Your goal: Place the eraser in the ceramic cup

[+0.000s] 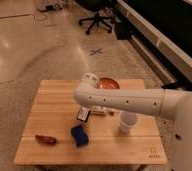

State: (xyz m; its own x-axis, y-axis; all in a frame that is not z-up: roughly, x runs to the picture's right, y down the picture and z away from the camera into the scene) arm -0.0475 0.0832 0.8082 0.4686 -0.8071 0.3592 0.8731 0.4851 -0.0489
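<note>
The white arm (131, 102) reaches in from the right, level above the counter (49, 102). At its rounded end it bends down, and the pincer (83, 111) hangs beneath, mid-counter.

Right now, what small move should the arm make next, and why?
Probably carry the eraser rightward, toward the cup. The gripper hangs over the middle of the table, closed on the eraser, and the cup stands upright and apart on its right, so the eraser is not yet above it.
</note>
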